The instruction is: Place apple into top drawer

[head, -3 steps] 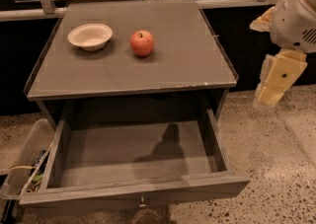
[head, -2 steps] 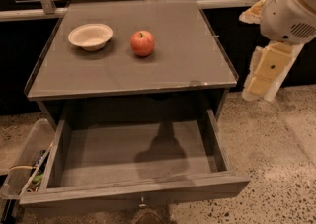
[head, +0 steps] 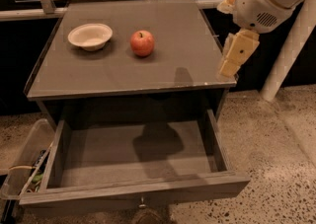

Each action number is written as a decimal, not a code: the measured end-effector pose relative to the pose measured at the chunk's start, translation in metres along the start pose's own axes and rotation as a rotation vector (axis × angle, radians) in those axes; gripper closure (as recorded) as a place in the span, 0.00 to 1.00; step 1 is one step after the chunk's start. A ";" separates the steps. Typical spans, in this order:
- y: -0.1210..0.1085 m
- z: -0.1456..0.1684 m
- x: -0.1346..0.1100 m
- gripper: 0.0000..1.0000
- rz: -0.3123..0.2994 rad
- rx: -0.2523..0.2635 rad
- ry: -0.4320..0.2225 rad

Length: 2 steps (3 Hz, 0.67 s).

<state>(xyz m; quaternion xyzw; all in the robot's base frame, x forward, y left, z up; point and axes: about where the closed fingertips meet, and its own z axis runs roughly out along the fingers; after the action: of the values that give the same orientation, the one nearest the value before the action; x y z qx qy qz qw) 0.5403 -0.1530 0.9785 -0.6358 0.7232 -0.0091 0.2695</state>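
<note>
The red apple (head: 142, 43) with a short stem sits on the grey cabinet top (head: 163, 65), towards the back and left of centre. The top drawer (head: 133, 188) is pulled fully out below the top; its inside is bare. My gripper (head: 233, 57) hangs over the right edge of the cabinet top, well to the right of the apple and apart from it. It holds nothing.
A shallow cream bowl (head: 90, 36) stands left of the apple. A clear plastic bin (head: 19, 161) with odds and ends sits on the floor left of the drawer. A white post (head: 289, 53) leans at the right. The floor is speckled terrazzo.
My arm has moved left, from beside the cabinet's right side to over its right edge. The apple, bowl and drawer have not moved.
</note>
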 end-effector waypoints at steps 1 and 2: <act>0.000 0.001 -0.001 0.00 0.001 -0.002 -0.002; -0.012 0.020 -0.008 0.00 0.004 0.012 -0.039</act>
<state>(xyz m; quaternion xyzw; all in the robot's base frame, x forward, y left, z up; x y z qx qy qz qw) 0.5596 -0.1415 0.9688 -0.6327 0.7190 -0.0004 0.2876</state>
